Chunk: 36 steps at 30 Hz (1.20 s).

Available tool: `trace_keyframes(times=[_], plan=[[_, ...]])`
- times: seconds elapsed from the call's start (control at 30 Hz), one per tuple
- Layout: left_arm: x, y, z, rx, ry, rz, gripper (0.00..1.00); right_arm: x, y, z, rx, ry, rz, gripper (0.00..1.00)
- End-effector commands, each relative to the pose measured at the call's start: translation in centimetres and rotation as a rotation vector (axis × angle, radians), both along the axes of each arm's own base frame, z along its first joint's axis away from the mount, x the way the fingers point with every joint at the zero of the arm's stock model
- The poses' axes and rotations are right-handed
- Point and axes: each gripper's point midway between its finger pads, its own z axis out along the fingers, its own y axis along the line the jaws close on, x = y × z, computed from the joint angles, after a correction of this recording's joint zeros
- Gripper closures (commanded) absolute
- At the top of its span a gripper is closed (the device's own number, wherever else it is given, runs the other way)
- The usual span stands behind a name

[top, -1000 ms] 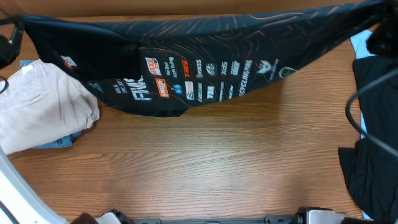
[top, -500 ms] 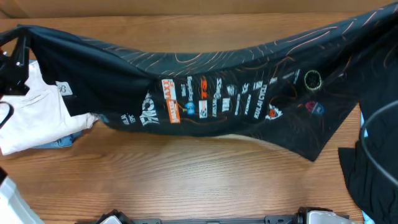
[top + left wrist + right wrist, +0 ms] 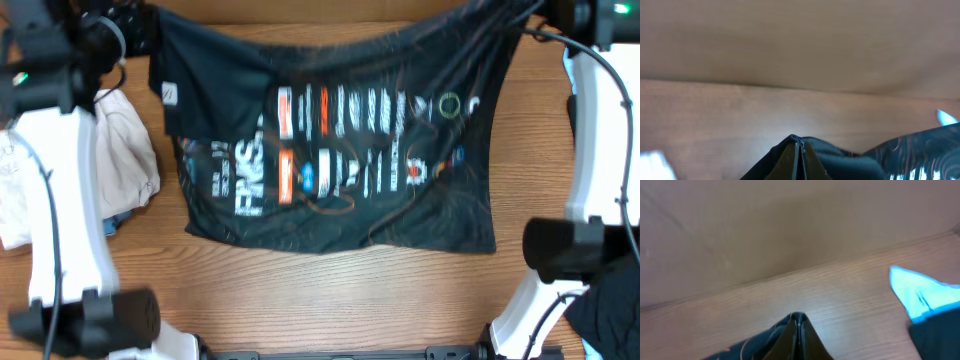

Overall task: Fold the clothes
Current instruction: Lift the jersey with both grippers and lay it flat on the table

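The black sports garment (image 3: 340,170) with orange-tan contour lines, white lettering and small logos hangs spread between both arms over the table's far half, its lower edge lying on the wood. My left gripper (image 3: 150,25) is shut on its top left corner, and the cloth shows pinched between the fingers in the left wrist view (image 3: 799,145). My right gripper (image 3: 535,12) is shut on the top right corner, with the cloth pinched in the right wrist view (image 3: 797,322).
Beige trousers (image 3: 125,160) lie at the left over a bit of blue cloth. A light-blue item (image 3: 920,292) and black cloth (image 3: 610,310) lie at the right edge. Bare wooden table (image 3: 330,300) runs along the front.
Both arms have swung in toward the centre and lowered the garment. It has gone from a long sagging band to a squarer hanging sheet, blurred by motion.
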Motion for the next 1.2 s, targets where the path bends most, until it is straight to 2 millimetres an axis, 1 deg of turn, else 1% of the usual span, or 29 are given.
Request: trace_keyframes(times=[0.0,0.03,0.07,0.1,0.13,0.17,0.2,0.23,0.27,0.3,0.37,0.4,0.43,0.47,0.5,0.57,0.6,0.63,0.67,0.7,0.77,0.83,0.9,0.93,0.97,1.0,1.13,1.17], plan=[[3.3,3.0,5.0,0.059,-0.183,0.107,0.96,0.2,-0.1,6.0,0.018,-0.194,-0.014,0.96],[3.5,3.8,7.8,0.048,-0.258,0.13,0.96,0.0,-0.4,7.9,0.015,-0.248,-0.021,0.96],[3.4,4.5,10.4,0.044,-0.325,0.149,0.96,-0.3,-0.7,9.5,0.01,-0.292,-0.03,0.96],[2.2,5.6,15.9,0.057,-0.465,0.177,0.96,-1.4,-1.7,12.4,0.005,-0.362,-0.059,0.96],[1.4,6.1,18.1,0.069,-0.52,0.19,0.96,-2.4,-2.3,14.4,0.003,-0.402,-0.072,0.96],[0.4,6.6,20.2,0.08,-0.57,0.203,0.96,-2.8,-2.5,15.0,0.001,-0.413,-0.077,0.96],[-0.7,7.0,21.9,0.089,-0.608,0.215,0.96,-3.6,-3.0,15.8,-0.002,-0.419,-0.087,0.96],[-1.7,7.0,22.9,0.092,-0.619,0.21,0.96,-4.4,-3.5,15.9,-0.003,-0.403,-0.099,0.96],[-2.4,6.7,23.0,0.085,-0.603,0.192,0.96,-4.7,-3.7,15.7,-0.003,-0.388,-0.104,0.96],[-2.9,6.1,22.4,0.072,-0.56,0.161,0.96,-5.2,-4.0,14.7,0.0,-0.345,-0.113,0.96],[-3.5,4.5,17.5,0.036,-0.355,0.094,0.96,-6.0,-4.4,11.8,0.007,-0.226,-0.124,0.96],[-3.7,3.8,14.7,0.019,-0.244,0.076,0.96,-6.5,-4.4,9.5,0.015,-0.132,-0.128,0.96],[-4.1,2.9,11.2,0.007,-0.108,0.052,0.96,-6.7,-4.4,8.4,0.019,-0.091,-0.129,0.96],[-4.3,2.3,8.8,0.005,-0.02,0.029,0.96,-7.1,-4.3,6.9,0.024,-0.033,-0.13,0.96],[-4.6,1.5,5.5,0.006,0.101,0.0,0.96,-7.6,-4.3,4.6,0.032,0.054,-0.131,0.96],[-5.1,0.3,0.9,0.018,0.275,-0.037,0.96,-8.3,-4.1,0.9,0.045,0.19,-0.129,0.96],[-5.9,-0.2,-3.4,0.041,0.445,-0.056,0.96,-8.7,-4.0,-1.5,0.05,0.276,-0.127,0.96],[-6.4,-0.5,-5.4,0.045,0.525,-0.067,0.96,-9.1,-4.0,-3.2,0.056,0.338,-0.127,0.96],[-7.0,-1.0,-7.7,0.041,0.615,-0.092,0.96,-9.5,-3.9,-5.4,0.063,0.413,-0.127,0.96],[-7.3,-1.3,-9.4,0.032,0.681,-0.105,0.96,-9.8,-3.8,-6.6,0.068,0.452,-0.123,0.96],[-8.5,-1.6,-13.0,0.012,0.826,-0.119,0.96,-10.6,-2.7,-10.3,0.099,0.566,-0.058,0.96],[-9.6,-1.4,-15.4,0.009,0.926,-0.116,0.96,-11.5,-2.2,-12.6,0.12,0.642,-0.044,0.96],[-11.0,-1.6,-17.5,-0.004,1.014,-0.122,0.96,-13.0,-2.0,-15.7,0.133,0.75,-0.046,0.96],[-11.5,-1.6,-18.2,-0.008,1.042,-0.124,0.96,-13.8,-2.0,-17.0,0.139,0.797,-0.046,0.96],[-13.0,-1.6,-19.4,-0.008,1.105,-0.122,0.96,-15.1,-2.0,-18.8,0.149,0.864,-0.05,0.96],[-13.7,-1.5,-19.8,0.0,1.133,-0.118,0.96,-16.0,-2.1,-20.0,0.16,0.91,-0.056,0.96],[-17.0,-1.5,-20.7,0.011,1.202,-0.109,0.96,-18.3,-1.8,-22.4,0.241,1.007,-0.057,0.96],[-17.5,-1.6,-20.7,0.012,1.201,-0.105,0.96,-18.8,-1.8,-22.8,0.256,1.024,-0.06,0.96]])
